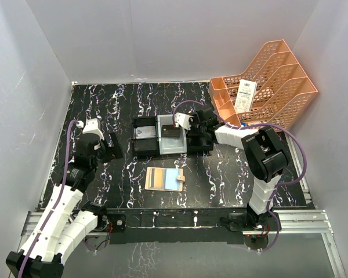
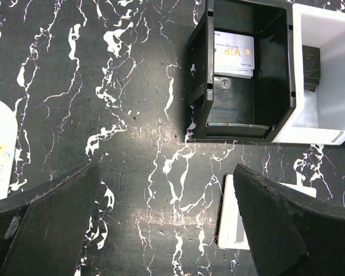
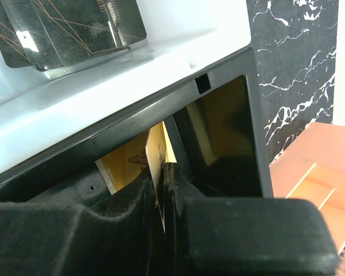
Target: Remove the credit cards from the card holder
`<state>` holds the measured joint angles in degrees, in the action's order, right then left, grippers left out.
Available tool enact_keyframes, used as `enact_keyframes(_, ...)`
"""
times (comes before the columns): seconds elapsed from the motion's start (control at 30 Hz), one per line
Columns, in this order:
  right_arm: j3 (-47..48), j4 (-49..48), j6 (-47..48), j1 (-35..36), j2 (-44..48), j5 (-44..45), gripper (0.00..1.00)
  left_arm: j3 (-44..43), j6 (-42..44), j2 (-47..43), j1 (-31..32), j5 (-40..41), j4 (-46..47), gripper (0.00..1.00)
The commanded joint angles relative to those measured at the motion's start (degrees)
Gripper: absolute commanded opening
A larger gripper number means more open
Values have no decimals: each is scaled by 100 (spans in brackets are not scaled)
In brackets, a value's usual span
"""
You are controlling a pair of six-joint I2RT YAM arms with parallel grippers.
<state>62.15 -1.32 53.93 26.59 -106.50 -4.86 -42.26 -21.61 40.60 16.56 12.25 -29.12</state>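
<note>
R tool (image 3: 164, 175) pinches gold card (image 3: 156, 150) edge-on inside tray's (image 3: 218, 66) black end bin — L tool (image 2: 164, 195) gapes wide above desk (image 2: 75, 86); card holder (image 1: 165, 179) lies open.

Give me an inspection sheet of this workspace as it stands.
Surface: black white-veined table.
Job's things: card holder lies open near the front; gold card pinched on edge at the right compartment of the tray; silvery card in the left; black cards in the middle.
Clutter: orange file rack holding a receipt.
Grippers: left gripper open and empty above the table; right gripper shut on the gold card.
Cables: purple cables run along both arms.
Surroundings: pale walls on three sides.
</note>
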Motion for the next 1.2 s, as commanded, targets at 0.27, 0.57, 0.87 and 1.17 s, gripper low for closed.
enact_keyframes(0.27,243,268,86,-22,77,-173,20,2,78,113,-47,-165,99,99)
enact_keyframes(0.57,339,356,-20,-37,68,-211,26,10,104,162,-45,-263,122,99)
enact_keyframes(0.87,377,398,-158,-51,206,-295,31,16,130,229,-47,-398,148,99)
enact_keyframes(1.17,451,367,-550,-66,570,-308,33,22,148,264,-41,-512,178,99)
